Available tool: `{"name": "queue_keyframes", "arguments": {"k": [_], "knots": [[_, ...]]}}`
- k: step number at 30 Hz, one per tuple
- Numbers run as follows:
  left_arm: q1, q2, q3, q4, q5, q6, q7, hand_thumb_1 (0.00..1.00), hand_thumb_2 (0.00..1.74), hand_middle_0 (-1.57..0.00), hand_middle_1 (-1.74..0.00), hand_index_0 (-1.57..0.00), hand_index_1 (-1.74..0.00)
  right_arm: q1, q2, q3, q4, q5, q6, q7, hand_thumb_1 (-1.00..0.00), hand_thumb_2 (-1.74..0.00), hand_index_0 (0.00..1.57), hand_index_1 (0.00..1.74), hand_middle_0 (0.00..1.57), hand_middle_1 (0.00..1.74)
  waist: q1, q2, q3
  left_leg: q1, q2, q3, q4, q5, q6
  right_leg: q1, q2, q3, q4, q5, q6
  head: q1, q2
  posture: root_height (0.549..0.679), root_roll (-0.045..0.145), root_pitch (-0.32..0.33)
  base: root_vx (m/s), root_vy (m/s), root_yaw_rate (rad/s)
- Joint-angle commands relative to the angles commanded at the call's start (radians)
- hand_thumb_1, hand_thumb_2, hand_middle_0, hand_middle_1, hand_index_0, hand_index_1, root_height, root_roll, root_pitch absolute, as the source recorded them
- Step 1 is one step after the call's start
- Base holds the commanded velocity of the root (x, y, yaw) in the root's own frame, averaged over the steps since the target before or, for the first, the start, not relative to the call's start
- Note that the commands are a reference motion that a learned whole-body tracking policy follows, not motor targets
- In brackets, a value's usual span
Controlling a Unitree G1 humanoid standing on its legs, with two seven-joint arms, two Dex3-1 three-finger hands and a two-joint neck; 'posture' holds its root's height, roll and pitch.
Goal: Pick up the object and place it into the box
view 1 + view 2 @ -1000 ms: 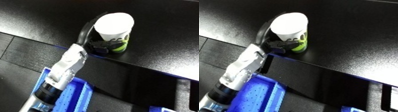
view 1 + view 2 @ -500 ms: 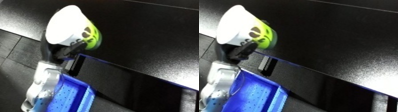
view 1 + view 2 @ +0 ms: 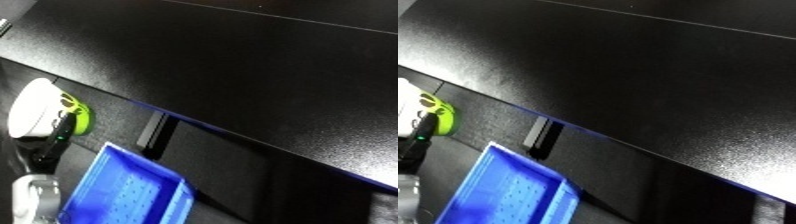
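Now the left hand (image 3: pixel 46 145) sits at the left edge of the frame, its black fingers curled round a white and green cup (image 3: pixel 40 111); the cup is lifted, off the black table (image 3: pixel 266 75) that fills the upper frame; just below it, at the lower left, lies the blue bin (image 3: pixel 133 192); the right hand shows in neither view.

The counter (image 3: pixel 266 65) at twelve o'clock is black with a finely speckled, semi-gloss sheen, the blue bin (image 3: pixel 133 192) at six o'clock looks like smooth plastic with a dimpled floor, and the white-and-green cup (image 3: pixel 40 110) at nine o'clock looks smooth and matt.
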Motion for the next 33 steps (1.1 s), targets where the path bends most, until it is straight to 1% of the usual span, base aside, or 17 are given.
{"name": "queue_keyframes", "arguments": {"k": [3, 6, 9, 11, 14, 18, 21, 26, 29, 33], "knots": [[0.035, 0.023, 0.007, 0.145, -0.067, -0.02, 0.02, 1.0, 1.74, -1.57, -1.74, -1.57, -1.74, -0.005, -0.006, 0.011, -0.006, 0.003, 0.01, -0.014, 0.0, 0.0, 0.0, 0.0, 0.0, 0.0, -0.002, -0.001, 0.0, -0.001, -0.002, 0.001, 0.005, 0.001, 0.0017, 0.006, 0.0022, -0.001, -0.001, -0.009, -0.004, -0.145, -0.023, 0.602, 0.052, -0.043, -0.003, 0.045, 0.055], [0.049, 0.041, 0.012, 0.266, -0.14, -0.017, 0.022, 1.0, 1.74, -1.57, -1.74, -1.57, -1.74, -0.008, -0.009, 0.023, -0.012, 0.011, 0.02, -0.027, 0.0, 0.0, 0.0, 0.0, 0.0, 0.0, -0.004, -0.005, 0.0, -0.007, -0.004, 0.002, 0.013, 0.001, 0.0057, 0.009, 0.0025, -0.003, 0.004, -0.02, -0.0078, -0.247, -0.03, 0.6, 0.053, -0.045, 0.002, 0.026, 0.068], [0.041, 0.056, 0.019, 0.362, -0.187, 0.007, 0.011, 1.0, 1.74, -1.57, -1.74, -1.57, -1.74, -0.005, -0.007, 0.032, -0.01, 0.011, 0.022, -0.031, 0.0, 0.0, 0.0, 0.0, 0.0, 0.0, -0.005, -0.014, 0.0, -0.012, -0.003, 0.003, 0.016, 0.004, 0.0106, 0.011, 0.0034, -0.009, 0.013, -0.031, -0.0085, -0.329, -0.023, 0.6, 0.05, -0.047, 0.005, 0.013, 0.03], [0.032, 0.063, 0.021, 0.42, -0.209, 0.032, -0.001, 1.0, 1.74, -1.57, -1.74, -1.57, -1.74, -0.001, -0.003, 0.037, -0.004, 0.007, 0.018, -0.028, 0.0, 0.0, 0.0, 0.0, 0.0, 0.0, -0.008, -0.022, 0.0, -0.015, -0.001, 0.003, 0.015, 0.006, 0.0129, 0.013, 0.0062, -0.012, 0.018, -0.038, -0.0087, -0.38, -0.014, 0.6, 0.048, -0.047, 0.005, 0.015, 0.011], [0.022, 0.067, 0.016, 0.493, -0.233, 0.07, -0.025, 1.0, 1.74, -1.57, -1.74, -1.57, -1.74, 0.003, 0.001, 0.044, 0.002, -0.002, 0.011, -0.017, 0.0, 0.0, 0.0, 0.0, 0.0, 0.0, -0.013, -0.036, 0.0, -0.019, 0.002, 0.004, 0.011, 0.011, 0.0151, 0.014, 0.0124, -0.014, 0.018, -0.043, -0.0097, -0.433, -0.004, 0.6, 0.046, -0.044, 0.0, 0.011, 0.012], [0.015, 0.072, -0.002, 0.56, -0.232, 0.143, -0.062, 1.0, 1.74, -1.57, -1.74, -1.57, -1.74, 0.004, 0.003, 0.051, -0.002, -0.012, 0.007, -0.008, 0.0, 0.0, 0.0, 0.0, 0.0, 0.0, -0.016, -0.05, 0.0, -0.027, 0.006, 0.003, 0.001, 0.017, 0.0173, 0.009, 0.0195, -0.016, 0.017, -0.045, -0.0107, -0.453, -0.006, 0.6, 0.043, -0.039, -0.008, 0.003, 0.018], [0.007, 0.07, -0.022, 0.606, -0.243, 0.227, -0.1, 0.85, 1.48, -1.33, -1.48, -1.33, -1.48, 0.001, 0.005, 0.057, -0.002, -0.018, 0.004, -0.004, 0.0, 0.0, 0.0, 0.0, 0.0, 0.0, -0.019, -0.058, 0.0, -0.034, 0.01, 0.003, -0.001, 0.019, 0.018, 0.006, 0.0235, -0.018, 0.014, -0.044, -0.0095, -0.464, -0.008, 0.6, 0.042, -0.034, -0.011, 0.002, 0.009], [-0.019, 0.076, -0.059, 0.7, -0.269, 0.369, -0.177, 0.6, 1.04, -0.94, -1.04, -0.94, -1.04, -0.01, 0.004, 0.067, 0.008, -0.029, 0.004, 0.009, 0.0, 0.0, 0.0, 0.0, 0.0, 0.0, -0.027, -0.071, 0.0, -0.043, 0.016, 0.004, -0.009, 0.024, 0.0184, -0.001, 0.0302, -0.021, 0.007, -0.039, -0.0072, -0.47, -0.012, 0.601, 0.038, -0.026, -0.015, 0.011, -0.008], [-0.035, 0.087, -0.074, 0.746, -0.265, 0.418, -0.205, 0.45, 0.78, -0.71, -0.78, -0.71, -0.78, -0.014, 0.002, 0.07, 0.016, -0.034, 0.004, 0.018, 0.0, 0.0, 0.0, 0.0, 0.0, 0.0, -0.031, -0.077, 0.0, -0.045, 0.02, 0.004, -0.017, 0.027, 0.018, -0.004, 0.0329, -0.022, 0.001, -0.035, -0.0069, -0.471, -0.013, 0.602, 0.036, -0.021, -0.014, 0.007, -0.012], [-0.055, 0.099, -0.093, 0.794, -0.245, 0.454, -0.229, 0.25, 0.44, -0.39, -0.44, -0.39, -0.44, -0.02, 0.0, 0.076, 0.022, -0.034, 0.003, 0.025, 0.0, 0.0, 0.0, 0.0, 0.0, 0.0, -0.035, -0.085, 0.0, -0.048, 0.025, 0.005, -0.027, 0.031, 0.0166, -0.007, 0.0358, -0.024, -0.007, -0.031, -0.007, -0.463, -0.006, 0.603, 0.034, -0.015, -0.021, -0.001, -0.01]]}}
